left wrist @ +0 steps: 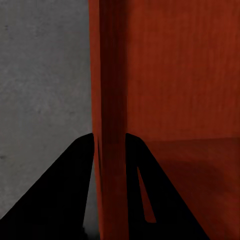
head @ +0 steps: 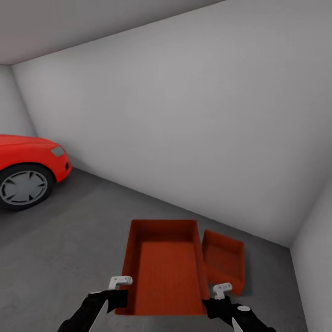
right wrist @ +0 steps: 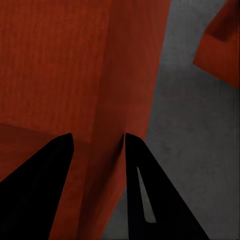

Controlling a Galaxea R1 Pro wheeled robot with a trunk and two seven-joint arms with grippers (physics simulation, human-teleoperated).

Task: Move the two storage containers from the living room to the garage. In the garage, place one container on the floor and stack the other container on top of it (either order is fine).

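Head view, nearest: left pincer (head: pixel 121 281) and right pincer (head: pixel 222 289) sit at the two long sides of the held bin (head: pixel 163 267), an open orange-red tray.
Left grip: its fingers (left wrist: pixel 60 195) straddle and pinch the bin's thin side wall.
Right grip: its fingers (right wrist: pixel 145 190) clamp the opposite wall the same way.
Second bin (head: pixel 224 260): on the dark grey floor (head: pixel 69 249), just beside the held bin on the right, tilted askew to it.
Surroundings: white wall (head: pixel 193 129) close behind both bins; corner at the right.
Farther left: red car (head: pixel 27 168), front wheel showing, well apart from the bins.
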